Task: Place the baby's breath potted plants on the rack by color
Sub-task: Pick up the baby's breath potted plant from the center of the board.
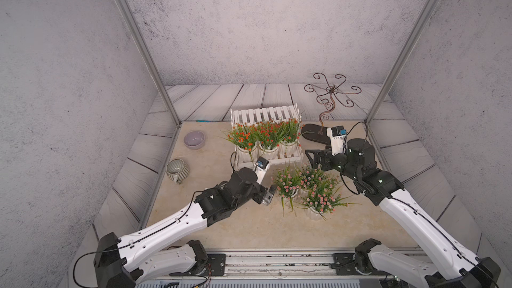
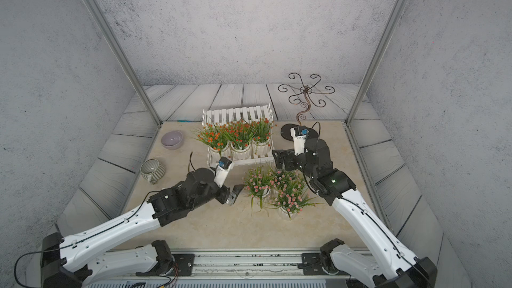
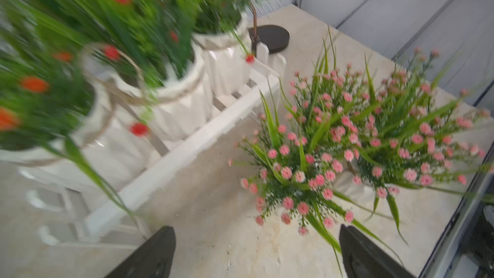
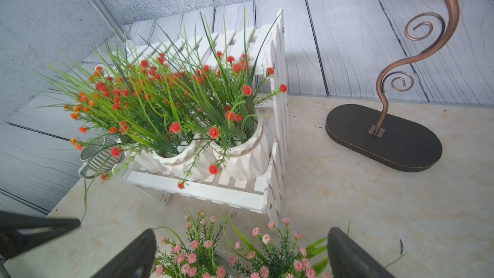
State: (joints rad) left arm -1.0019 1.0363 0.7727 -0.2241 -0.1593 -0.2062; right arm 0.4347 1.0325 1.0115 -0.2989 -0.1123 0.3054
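Left gripper [image 1: 269,195] was wide open and empty, well above the table [image 1: 235,231], just beside the nearest of the three pink plants [image 1: 307,187]. Right gripper [image 1: 312,159] was open and empty too, over the rack-side edge of the same cluster, near a front corner of the rack [image 1: 266,113]. Orange-red plants [image 1: 266,134] already filled the lower tier, three in a row. The upper tier was bare, so the pinks presumably belonged up there. Risks as I read them: the pink pots stood bunched with leaves interlaced and were mostly hidden under foliage, so closing jaws could catch grass instead of a pot, or a lift could drag or tip a neighbour. Both arms sat at one cluster, so simultaneous reaches could clash. The path to the upper tier ran over the tall orange-red foliage; a low carry could snag stems, pull a pot off the lower tier or shove the rack backwards. Right arm was also near the metal stand [image 1: 313,132], which a wide swing could knock. Left wrist view was blurred, so fine clearances there were unclear.
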